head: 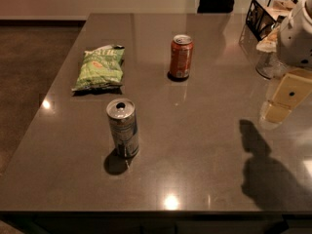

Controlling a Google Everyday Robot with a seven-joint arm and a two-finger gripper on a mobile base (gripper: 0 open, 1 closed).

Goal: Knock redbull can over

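Note:
The redbull can (123, 127), slim and silver-and-blue with a silver top, stands upright on the dark grey table (195, 155), left of centre and near the front. My gripper (285, 101) hangs at the right edge of the view, above the table, on a white arm (297, 33). It is far to the right of the can and slightly behind it, not touching it. Its shadow falls on the table at the front right.
A red-orange soda can (181, 56) stands upright behind the redbull can. A green chip bag (100, 67) lies at the back left. A black wire basket (268, 13) and a clear container (269, 65) sit at the back right.

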